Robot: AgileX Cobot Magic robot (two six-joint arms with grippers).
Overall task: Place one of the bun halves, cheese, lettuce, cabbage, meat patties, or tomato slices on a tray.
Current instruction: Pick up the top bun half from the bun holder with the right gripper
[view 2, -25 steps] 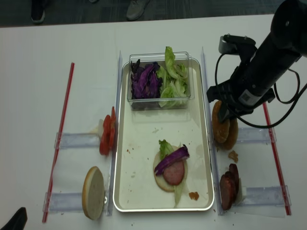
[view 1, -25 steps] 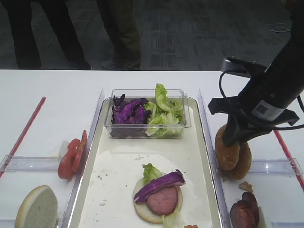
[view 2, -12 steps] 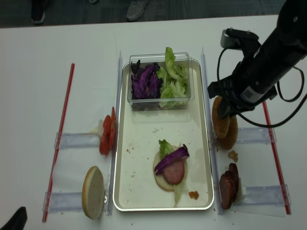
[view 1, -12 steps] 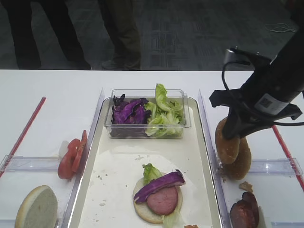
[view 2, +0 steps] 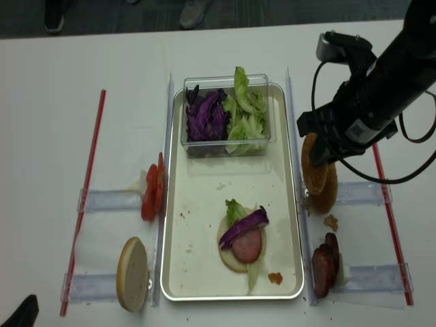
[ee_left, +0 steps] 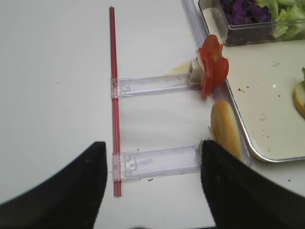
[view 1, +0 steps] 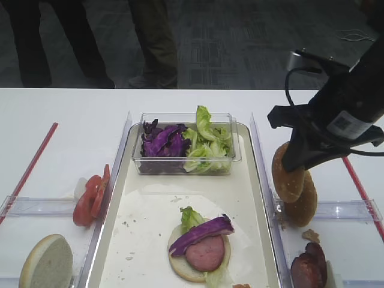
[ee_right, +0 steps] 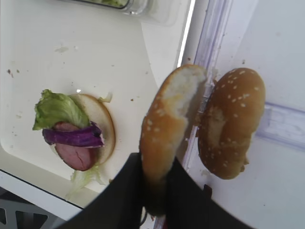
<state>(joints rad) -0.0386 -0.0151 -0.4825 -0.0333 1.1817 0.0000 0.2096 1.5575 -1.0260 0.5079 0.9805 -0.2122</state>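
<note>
My right gripper (view 1: 294, 163) is shut on a sesame bun half (view 1: 286, 178), which hangs on edge just above the tray's right rim. In the right wrist view the black fingers (ee_right: 128, 191) pinch this bun half (ee_right: 167, 119). A second bun half (ee_right: 231, 121) stays leaning in the clear holder beside it. The cream tray (view 1: 150, 234) carries a burger base (view 1: 200, 247) with lettuce, cabbage and a pink meat slice. Tomato slices (view 1: 90, 198) stand left of the tray and meat patties (view 1: 309, 267) at the right front. My left gripper (ee_left: 152, 186) is open over the table, left of the tray.
A clear box (view 1: 186, 165) at the tray's far end holds purple cabbage (view 1: 162, 141) and lettuce (view 1: 207, 144). A pale bun half (view 1: 47, 263) leans at the front left. Red straws (view 1: 30, 165) and clear holders (ee_left: 157, 162) flank the tray. People stand beyond the table.
My right gripper has risen with the bun half, lifting it off the one left in the holder. The left gripper has not moved.
</note>
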